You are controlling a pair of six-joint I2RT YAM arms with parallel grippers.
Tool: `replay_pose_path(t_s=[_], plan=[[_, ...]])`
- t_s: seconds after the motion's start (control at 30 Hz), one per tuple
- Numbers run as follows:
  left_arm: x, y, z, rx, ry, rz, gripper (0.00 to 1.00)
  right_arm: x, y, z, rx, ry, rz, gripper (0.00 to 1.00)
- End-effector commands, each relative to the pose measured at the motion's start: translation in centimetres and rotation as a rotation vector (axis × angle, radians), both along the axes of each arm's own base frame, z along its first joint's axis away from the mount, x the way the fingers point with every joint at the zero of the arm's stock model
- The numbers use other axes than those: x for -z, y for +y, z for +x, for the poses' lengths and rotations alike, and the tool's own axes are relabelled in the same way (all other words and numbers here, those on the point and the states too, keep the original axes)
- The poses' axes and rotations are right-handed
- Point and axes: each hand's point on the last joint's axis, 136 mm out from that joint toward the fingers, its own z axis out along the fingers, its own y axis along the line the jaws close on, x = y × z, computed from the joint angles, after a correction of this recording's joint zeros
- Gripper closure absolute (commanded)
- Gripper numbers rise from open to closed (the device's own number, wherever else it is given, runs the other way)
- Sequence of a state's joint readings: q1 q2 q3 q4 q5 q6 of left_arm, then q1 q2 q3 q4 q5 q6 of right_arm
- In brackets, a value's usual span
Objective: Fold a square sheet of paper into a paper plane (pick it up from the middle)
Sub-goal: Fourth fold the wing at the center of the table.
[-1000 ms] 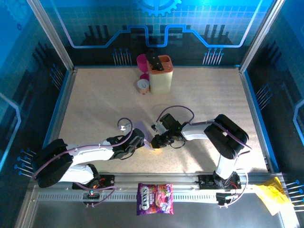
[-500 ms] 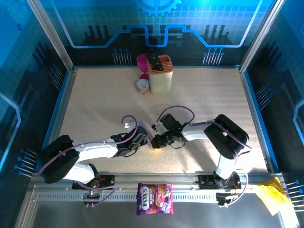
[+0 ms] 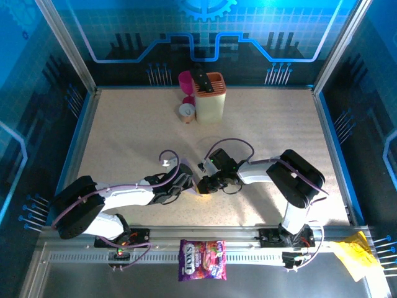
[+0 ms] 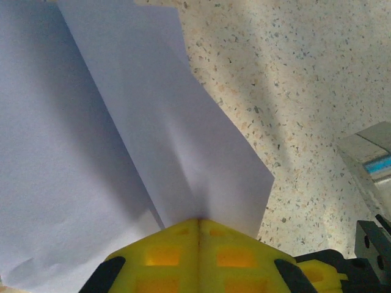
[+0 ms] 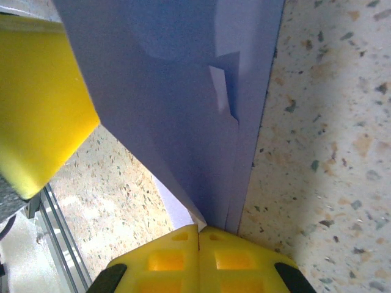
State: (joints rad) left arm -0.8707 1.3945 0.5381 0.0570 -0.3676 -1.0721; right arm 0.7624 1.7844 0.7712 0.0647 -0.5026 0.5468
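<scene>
Speckled table (image 3: 124,124): L gripper (image 4: 198,223) & R gripper (image 5: 198,231) both pinched tight on folded lilac paper (image 4: 122,122), R at 3 o'clock of L.

Yellow fingers (image 4: 177,235) clamped on folded lilac paper (image 4: 153,140).

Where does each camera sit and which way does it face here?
Top external: above and behind the bases, looking down on the table; left arm and right arm meet mid-table.
Left wrist: on its arm, looking along the left gripper, shut on the lilac paper.
Right wrist: on its arm, looking along the right gripper, shut on the same paper.
Shared: both wrist views show that paper.
</scene>
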Motion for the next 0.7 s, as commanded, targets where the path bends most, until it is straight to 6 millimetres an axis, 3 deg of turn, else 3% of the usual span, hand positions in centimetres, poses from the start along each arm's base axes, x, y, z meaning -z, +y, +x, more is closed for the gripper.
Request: replay_pose_path(t_s=[0.0,0.67], plan=[[-0.7,-0.8,0.8,0.017,-0.021,-0.021,1.0,5.2,-3.9,-3.5,0.015,0.148,-0.204,1.0],[0.7,-0.2,2.0,0.003,0.001,0.028,1.0,5.3,-4.0,-3.6,0.017,0.152,-0.206,1.0]])
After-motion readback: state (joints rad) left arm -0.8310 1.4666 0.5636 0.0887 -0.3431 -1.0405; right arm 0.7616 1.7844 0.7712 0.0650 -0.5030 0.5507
